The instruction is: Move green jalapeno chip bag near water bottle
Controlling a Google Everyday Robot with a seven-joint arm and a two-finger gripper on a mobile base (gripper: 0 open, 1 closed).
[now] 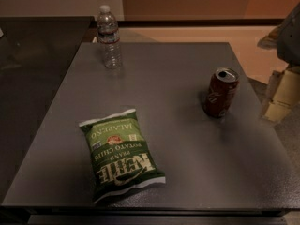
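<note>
The green jalapeno chip bag (122, 156) lies flat on the grey table (187, 78), front left, with its lettering upside down to me. The water bottle (108, 36) stands upright at the table's far left corner, clear with a white cap and dark label. My gripper (280, 97) shows as pale blocky parts at the right edge of the view, beyond the table's right side and far from the bag. Nothing is seen in it.
A red-brown soda can (220, 93), opened, stands on the right part of the table, close to the gripper. A dark counter (33, 69) adjoins the table on the left. The table's front edge runs just below the bag.
</note>
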